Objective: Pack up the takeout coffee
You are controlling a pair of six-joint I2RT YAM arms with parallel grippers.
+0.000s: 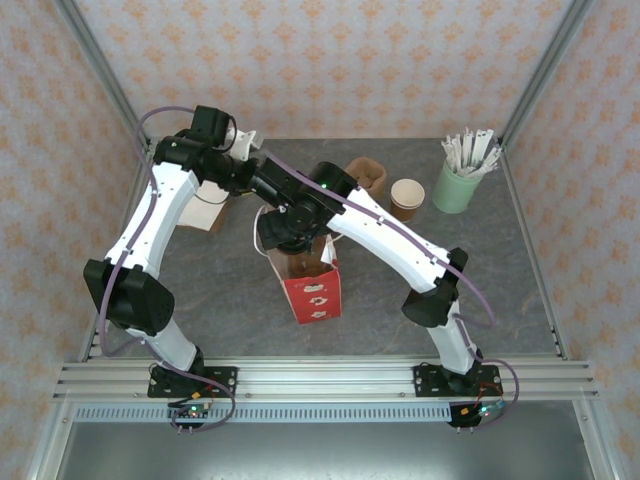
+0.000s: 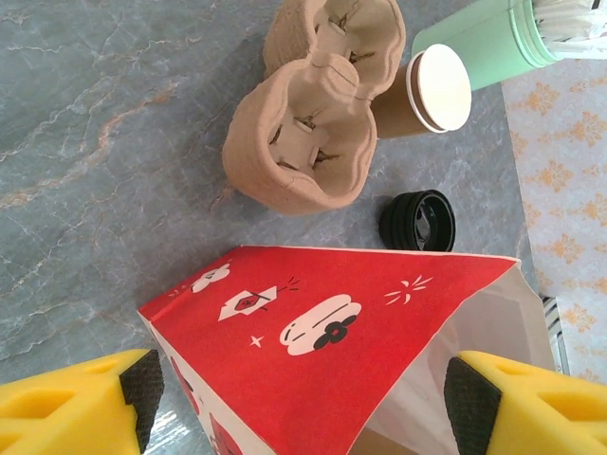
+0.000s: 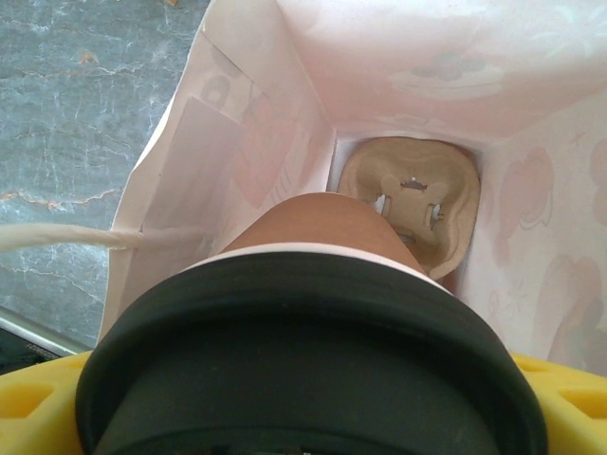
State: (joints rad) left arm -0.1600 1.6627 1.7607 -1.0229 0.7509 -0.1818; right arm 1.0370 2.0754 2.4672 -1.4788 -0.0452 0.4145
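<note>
— Where is the coffee right now?

— My right gripper has it. The coffee cup is clamped between the yellow fingers. Its black lid faces the wrist camera and its brown body points into the open mouth of the red bag. Past the cup I see a pulp carrier lying at the bottom of the bag.

— And your left side?

— The left gripper has its jaws spread wide, with one black pad on each side of the bag's top. I can't tell whether the pads press on the paper.

— What else is on the table?

— Beyond the bag sits a second carrier, with a loose lid between it and the bag. Just beside that carrier is another paper cup with a pale top. Next to that is the mint-green cup of white stirrers.
</note>
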